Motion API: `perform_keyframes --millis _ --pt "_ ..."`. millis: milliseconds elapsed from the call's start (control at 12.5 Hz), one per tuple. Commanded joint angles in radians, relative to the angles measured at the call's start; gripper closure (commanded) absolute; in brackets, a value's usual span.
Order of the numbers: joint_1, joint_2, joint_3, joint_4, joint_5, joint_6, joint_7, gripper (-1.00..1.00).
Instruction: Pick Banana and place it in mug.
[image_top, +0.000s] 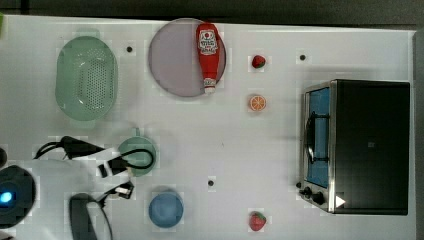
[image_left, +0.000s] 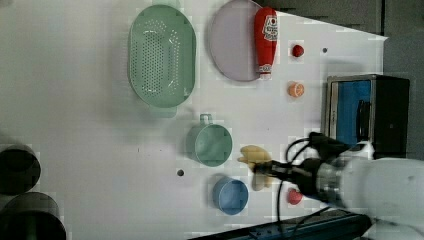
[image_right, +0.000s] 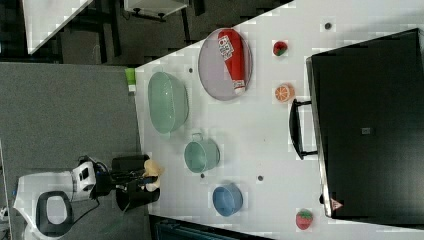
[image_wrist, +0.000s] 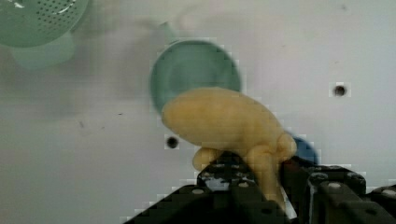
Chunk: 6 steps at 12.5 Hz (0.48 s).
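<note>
The pale-yellow banana (image_wrist: 224, 123) is clamped between my gripper's (image_wrist: 261, 182) fingers and held high above the white table. In the wrist view it overlaps the near rim of the muted-green mug (image_wrist: 194, 70), which stands upright below. The left view has the banana (image_left: 254, 156) just off the left view's right of the mug (image_left: 212, 145), with the gripper (image_left: 261, 170) shut on it. The banana (image_right: 153, 170) and gripper (image_right: 145, 180) also appear in the right view, as does the mug (image_right: 201, 155). From above, my arm and its cable cross the mug (image_top: 131, 148).
A blue bowl (image_top: 165, 209) sits close to the mug. The green colander (image_top: 86, 77) and a grey plate (image_top: 172, 60) bearing a ketchup bottle (image_top: 208, 55) lie further off. An orange slice (image_top: 257, 103), two strawberries (image_top: 258, 61) (image_top: 257, 221) and a toaster oven (image_top: 360, 145) occupy the top view's right.
</note>
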<state>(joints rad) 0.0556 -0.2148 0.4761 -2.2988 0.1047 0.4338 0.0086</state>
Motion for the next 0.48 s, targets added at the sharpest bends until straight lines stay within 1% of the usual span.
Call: perform_keyframes --millis 80,400,480 --pt "-0.028 0.076 0.011 0.0 0.026 0.099 0.193 0.45" --pt "-0.028 0.202 0.02 -0.067 0.023 0.325 0.193 0.45" --pt "-0.028 0.223 0.017 -0.077 0.023 0.355 0.193 0.37"
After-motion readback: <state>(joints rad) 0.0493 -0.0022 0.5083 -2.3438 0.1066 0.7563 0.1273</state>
